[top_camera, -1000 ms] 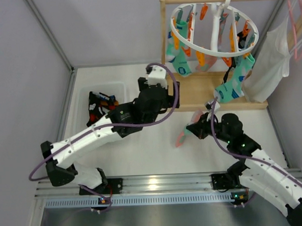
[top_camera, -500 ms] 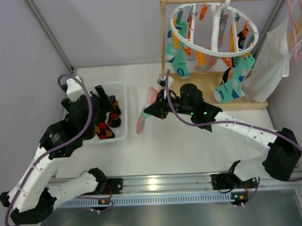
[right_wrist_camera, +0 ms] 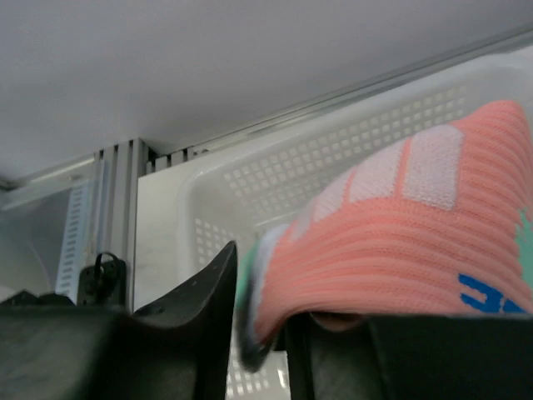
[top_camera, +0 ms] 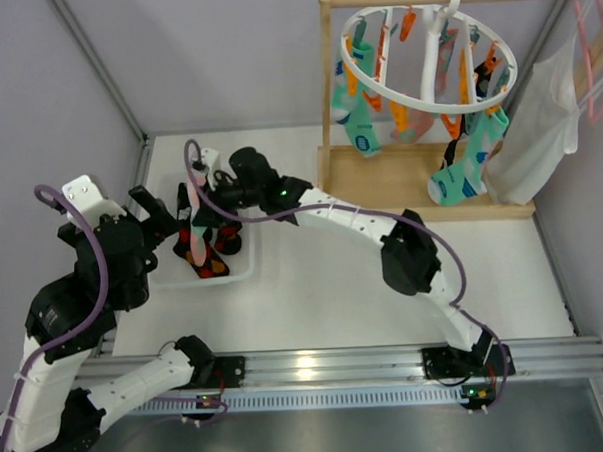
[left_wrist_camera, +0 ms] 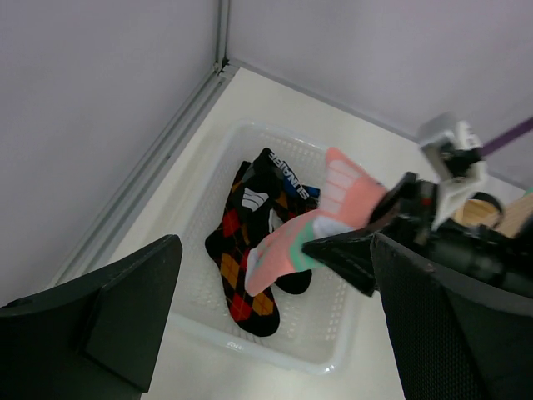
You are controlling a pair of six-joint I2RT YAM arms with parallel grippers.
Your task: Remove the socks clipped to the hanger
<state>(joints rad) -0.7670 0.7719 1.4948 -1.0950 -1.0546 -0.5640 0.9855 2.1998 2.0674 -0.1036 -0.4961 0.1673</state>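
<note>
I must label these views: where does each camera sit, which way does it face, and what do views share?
Top external: above, behind the bases, facing down; shows both arms, hanger, bin.
Left wrist: on the left arm, facing down into the bin; own open fingers at the edges, right gripper holding a pink sock ahead.
Right wrist: looks along its own fingers, shut on the sock, toward the bin wall.
Shared: bin in all three; sock in both wrist views.

The black sock's white lettering is unreadable.
</note>
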